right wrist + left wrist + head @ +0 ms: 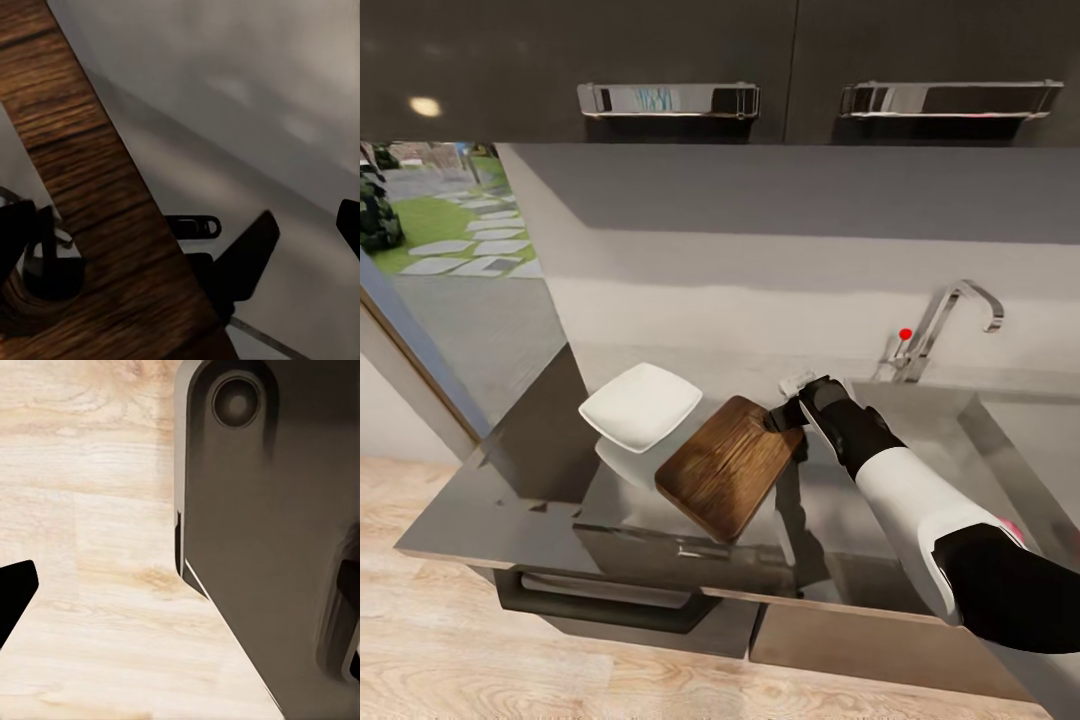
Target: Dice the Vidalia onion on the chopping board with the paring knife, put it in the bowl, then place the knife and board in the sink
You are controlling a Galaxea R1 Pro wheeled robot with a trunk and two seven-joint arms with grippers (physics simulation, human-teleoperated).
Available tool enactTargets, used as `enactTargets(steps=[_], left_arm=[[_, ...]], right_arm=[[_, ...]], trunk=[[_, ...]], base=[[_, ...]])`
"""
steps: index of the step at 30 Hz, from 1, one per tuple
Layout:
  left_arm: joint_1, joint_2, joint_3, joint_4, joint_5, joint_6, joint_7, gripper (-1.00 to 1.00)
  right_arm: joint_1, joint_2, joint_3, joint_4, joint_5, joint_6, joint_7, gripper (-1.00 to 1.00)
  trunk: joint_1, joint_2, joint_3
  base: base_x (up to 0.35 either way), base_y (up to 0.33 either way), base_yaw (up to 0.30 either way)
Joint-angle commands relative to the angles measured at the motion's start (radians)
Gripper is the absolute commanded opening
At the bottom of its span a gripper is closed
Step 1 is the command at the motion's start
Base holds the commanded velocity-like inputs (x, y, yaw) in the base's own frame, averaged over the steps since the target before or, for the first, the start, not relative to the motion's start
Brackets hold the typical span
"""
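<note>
Centre frame: your right gripper (785,412) appears clamped on the upper-right end of the chopping board (728,465), whose long axis runs lower-left to upper-right, with the sink (950,440) just right; left gripper's state undeterminable.

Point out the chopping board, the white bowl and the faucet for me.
chopping board (725,468), head view, middle of its wooden top face.
bowl (641,405), head view, centre of its inside.
faucet (945,312), head view, on the rising chrome spout.

Grey countertop (510,480) (glossy); white bowl (640,405) beside dark chopping board (725,465)
</note>
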Motion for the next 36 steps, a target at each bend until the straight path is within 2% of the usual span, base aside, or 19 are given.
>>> enactTargets(steps=[1, 36], left_arm=[[0.000, 0.000, -0.004, 0.001, 0.007, -0.003, 0.000, 1.00], [0.000, 0.001, -0.004, 0.001, 0.007, -0.004, 0.000, 1.00]], right_arm=[[-0.001, 0.000, 0.001, -0.001, 0.011, 0.004, 0.007, 1.00], [-0.001, 0.003, 0.003, -0.001, 0.011, 0.007, 0.006, 1.00]], trunk=[[0.000, -0.001, -0.003], [0.000, -0.001, -0.014]], base=[[0.000, 0.000, 0.000], [0.000, 0.000, 0.000]])
